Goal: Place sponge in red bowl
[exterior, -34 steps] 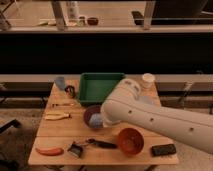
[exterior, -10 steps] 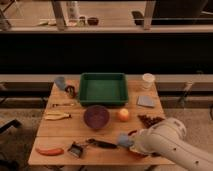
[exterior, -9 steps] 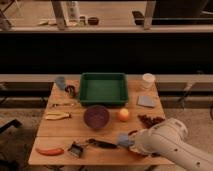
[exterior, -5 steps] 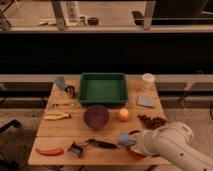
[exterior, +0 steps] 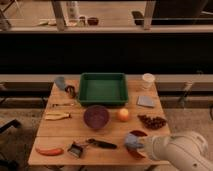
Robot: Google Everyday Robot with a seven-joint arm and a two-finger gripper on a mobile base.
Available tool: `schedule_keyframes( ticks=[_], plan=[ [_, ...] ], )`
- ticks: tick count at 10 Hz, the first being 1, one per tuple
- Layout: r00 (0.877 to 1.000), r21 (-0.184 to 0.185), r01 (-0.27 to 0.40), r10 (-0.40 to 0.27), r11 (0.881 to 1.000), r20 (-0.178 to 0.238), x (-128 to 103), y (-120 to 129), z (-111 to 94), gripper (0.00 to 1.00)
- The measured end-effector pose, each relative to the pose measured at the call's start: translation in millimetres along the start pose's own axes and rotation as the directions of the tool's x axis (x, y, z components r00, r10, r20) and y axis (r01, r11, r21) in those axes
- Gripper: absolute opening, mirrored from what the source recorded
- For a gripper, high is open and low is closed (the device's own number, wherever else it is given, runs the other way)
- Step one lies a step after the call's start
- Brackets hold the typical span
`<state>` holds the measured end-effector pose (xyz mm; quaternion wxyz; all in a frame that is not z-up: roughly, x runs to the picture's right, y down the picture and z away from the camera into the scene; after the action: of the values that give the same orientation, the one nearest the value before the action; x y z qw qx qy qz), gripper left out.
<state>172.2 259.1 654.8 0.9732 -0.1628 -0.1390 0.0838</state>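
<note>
Sponge in closed hand at red bowl's left rim.

You see only a sliver of the red bowl; the white arm covers most of it, and the arm itself runs off the bottom right corner. The gripper sits at the bowl, closed on the sponge, which shows only as a small bluish patch. The tabletop front edge is visible near the bottom.
</note>
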Motion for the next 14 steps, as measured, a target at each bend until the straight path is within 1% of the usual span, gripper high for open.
schedule_keyframes(
  ticks=[2, 5, 7, 9, 10, 11, 12, 13, 14],
  plan=[
    [1.0, 0.002, -0.006, 0.006, 1.0, 0.0, 3, 2, 3, 0.0],
    [1.0, -0.001, 0.012, -0.012, 1.0, -0.006, -2, -5, 13, 0.0],
    [1.0, 0.008, 0.013, -0.013, 1.0, -0.021, -2, -10, 12, 0.0],
    [0.999, 0.024, 0.006, -0.005, 1.0, -0.036, 3, -12, 6, 0.0],
    [0.999, 0.027, 0.0, 0.001, 1.0, -0.039, 6, -11, 4, 0.04],
    [0.999, 0.027, -0.004, 0.005, 1.0, -0.041, 8, -10, 3, 0.14],
    [0.999, 0.02, 0.003, -0.002, 1.0, -0.039, 6, -9, 5, 0.24],
    [0.999, 0.009, 0.015, -0.014, 1.0, -0.037, 0, -10, 8, 0.36],
    [0.999, 0.006, 0.022, -0.022, 1.0, -0.039, -4, -11, 10, 0.43]
  ],
)
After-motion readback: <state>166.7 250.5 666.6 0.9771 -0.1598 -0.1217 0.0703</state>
